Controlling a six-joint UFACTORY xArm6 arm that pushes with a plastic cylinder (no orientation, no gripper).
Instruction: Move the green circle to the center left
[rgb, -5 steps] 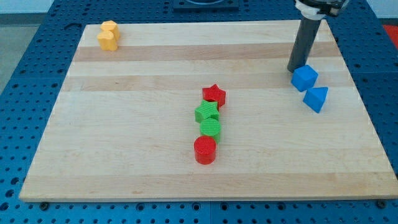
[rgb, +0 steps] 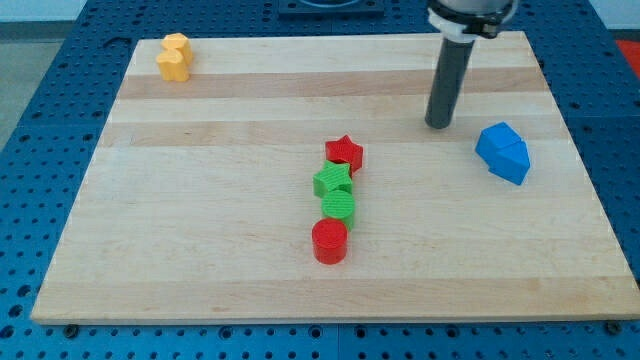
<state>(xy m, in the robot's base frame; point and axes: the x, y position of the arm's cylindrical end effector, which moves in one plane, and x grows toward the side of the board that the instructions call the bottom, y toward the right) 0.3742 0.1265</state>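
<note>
A: Item 1, rod?
B: Dark rod, upright, upper right of board (rgb: 200, 280). My tip (rgb: 438, 125) rests on bare wood, touching no block. No jaws on it, so nothing to open, close or clamp; just a plain end.

A: Item 2, task block?
B: Green circle (rgb: 339, 207), approx. mid-board, slightly below centre. Third down in a short column of four.

A: Rest of the column?
B: Top to bottom: red star (rgb: 345, 152), green star (rgb: 332, 181), green circle, red circle (rgb: 329, 241). Each looks to be touching its neighbour. Column leans a bit toward the view's left as it goes down.

A: Tip vs. column?
B: Well apart; tip is up and to the view's right of the red star.

A: Other stock?
B: Two blue blocks (rgb: 503, 152) pressed together, right of tip, near right edge; shapes hard to separate. Two yellow blocks (rgb: 174, 56) stacked close at the top-left corner, shape unclear.
</note>
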